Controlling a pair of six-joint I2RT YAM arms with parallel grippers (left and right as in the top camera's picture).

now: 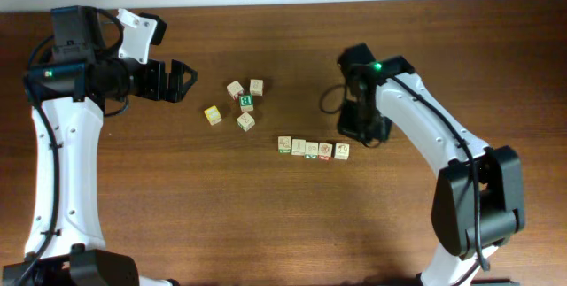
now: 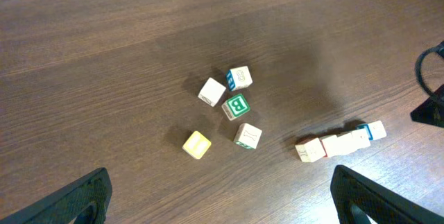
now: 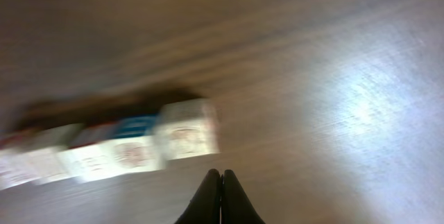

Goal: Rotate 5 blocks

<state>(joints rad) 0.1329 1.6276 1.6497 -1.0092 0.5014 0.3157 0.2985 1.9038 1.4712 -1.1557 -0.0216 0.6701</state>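
Your table (image 1: 266, 224) is dark wood with a fine, streaked grain. The five blocks (image 1: 312, 149), small pale wooden cubes with printed faces, sit in a row just beside your right gripper (image 3: 220, 177), whose slim black fingers are pressed together on nothing. Your left gripper (image 1: 183, 82) gapes wide and empty, well apart from them.

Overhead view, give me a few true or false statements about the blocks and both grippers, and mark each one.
1. The row of five blocks runs side by side in one line. True.
2. The right gripper is wide open. False: its fingers are shut together with nothing between them.
3. The left gripper is open and touches no cube. True.
4. The yellow-faced cube is part of the row. False: it lies apart in the loose group near the green-faced cube.
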